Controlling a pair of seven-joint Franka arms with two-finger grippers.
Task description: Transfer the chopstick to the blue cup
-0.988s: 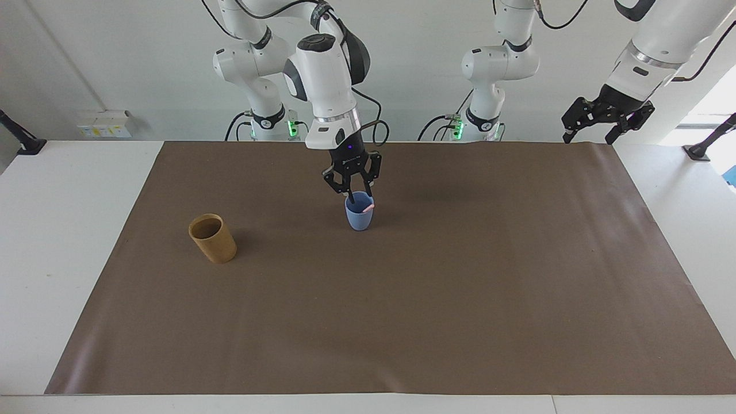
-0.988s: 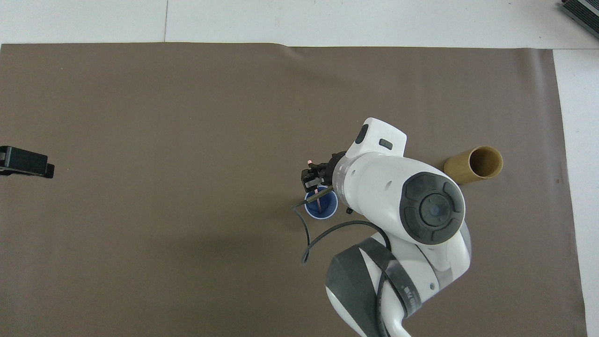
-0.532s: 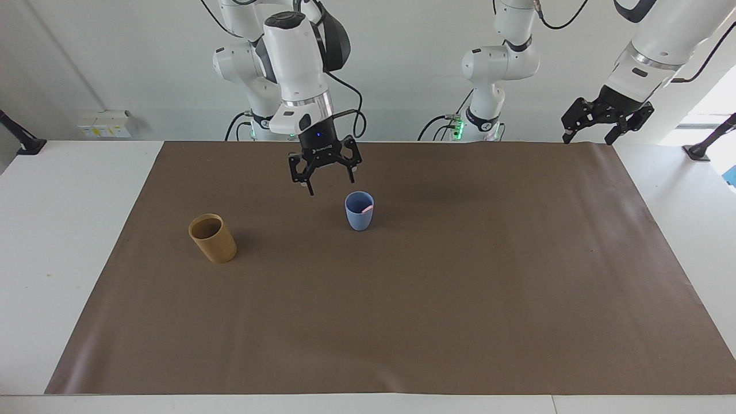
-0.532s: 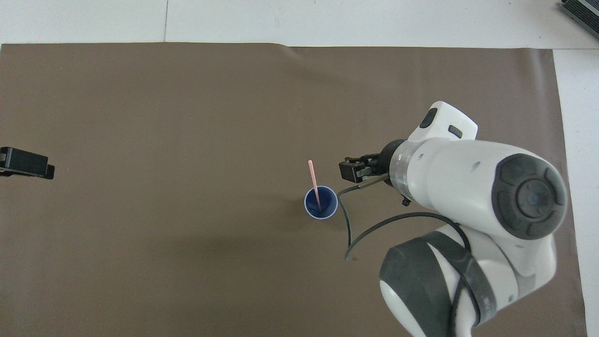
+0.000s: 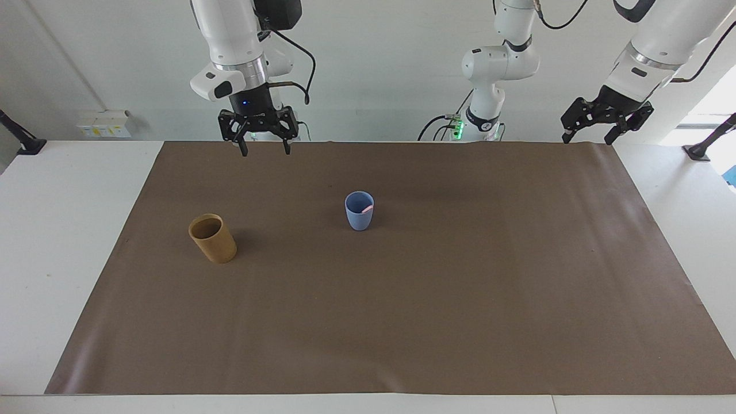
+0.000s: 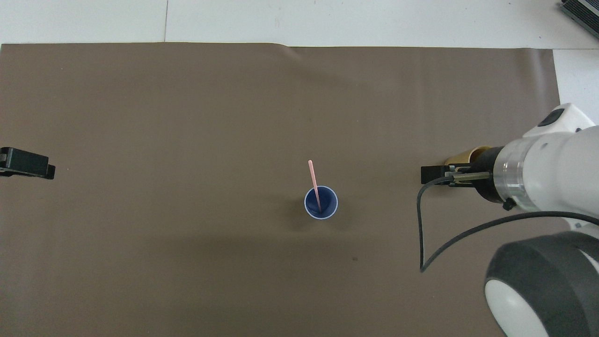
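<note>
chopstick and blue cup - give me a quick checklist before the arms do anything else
1. Chopstick in the blue cup: ok, its lower end is inside and the rest leans on the rim.
2. Blue cup upright on the brown mat: ok.
3. Right gripper free of the chopstick: ok, open and empty, raised high over the mat.
4. Left gripper out of the way: ok, open and empty, waiting at the left arm's end.
5. Tan cup undisturbed: ok, standing toward the right arm's end.
6. Chopstick settled firmly enough not to tip out: cannot tell.
</note>
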